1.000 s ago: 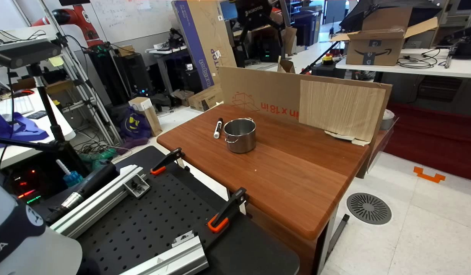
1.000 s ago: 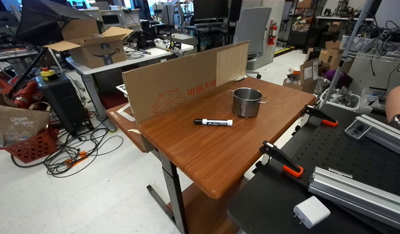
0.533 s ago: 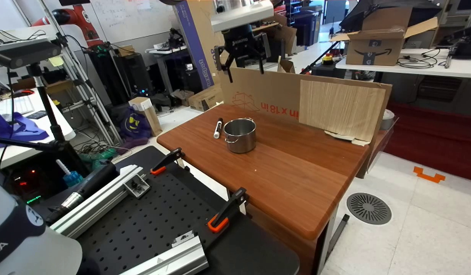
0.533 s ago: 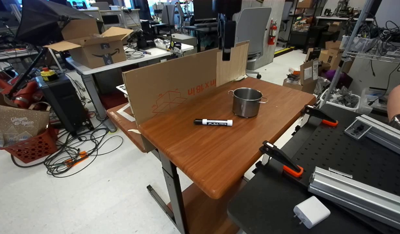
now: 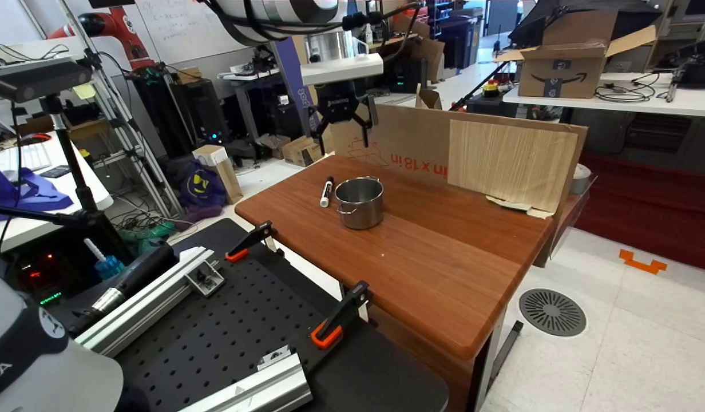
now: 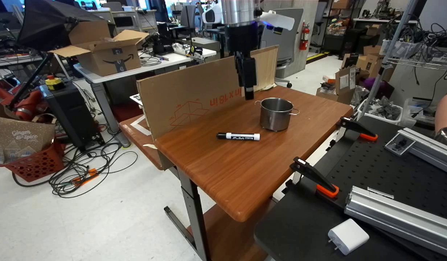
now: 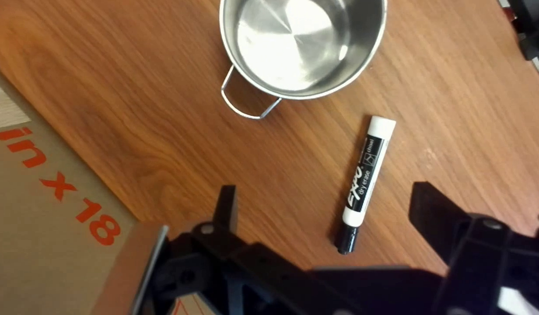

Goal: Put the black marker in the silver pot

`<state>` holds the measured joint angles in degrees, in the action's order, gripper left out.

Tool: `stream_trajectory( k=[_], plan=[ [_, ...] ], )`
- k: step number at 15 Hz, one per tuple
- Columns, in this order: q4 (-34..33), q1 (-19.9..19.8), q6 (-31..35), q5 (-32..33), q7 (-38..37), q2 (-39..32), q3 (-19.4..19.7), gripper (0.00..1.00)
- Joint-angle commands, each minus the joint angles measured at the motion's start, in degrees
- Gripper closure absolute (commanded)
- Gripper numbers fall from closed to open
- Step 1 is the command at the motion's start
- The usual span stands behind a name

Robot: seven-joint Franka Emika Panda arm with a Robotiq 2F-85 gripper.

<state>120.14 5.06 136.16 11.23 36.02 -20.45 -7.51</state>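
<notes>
The black marker (image 7: 365, 175) has a white barrel with a black label and a black cap. It lies flat on the brown table in both exterior views (image 5: 327, 192) (image 6: 238, 136), beside the silver pot (image 5: 361, 205). The pot stands upright with thin wire handles, and its inside looks empty in the wrist view (image 7: 291, 43). My gripper (image 5: 344, 147) is open and hangs in the air above the table, near the cardboard, higher than the marker. In the wrist view the marker's cap end lies between the spread fingers (image 7: 324, 187), below them and untouched.
An upright cardboard sheet (image 5: 398, 134) runs along one long edge of the table (image 5: 432, 252). Black clamps with orange pads (image 5: 341, 315) sit at the black perforated board (image 5: 215, 337) on the opposite side. A white charger (image 6: 348, 236) lies on that board.
My arm has come down into both exterior views, lowering the open gripper towards the table near the marker and pot. The marker and pot have not moved.
</notes>
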Motion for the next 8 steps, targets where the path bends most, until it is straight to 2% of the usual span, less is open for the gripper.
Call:
stream_trajectory(
  k=[1,8],
  plan=[
    [-3.3,1.8,-4.2,2.7,-3.6,-2.8,-0.4,0.0],
    [-8.4,4.9,-9.3,5.5,-10.9,-10.5,-0.1,0.0]
  ],
)
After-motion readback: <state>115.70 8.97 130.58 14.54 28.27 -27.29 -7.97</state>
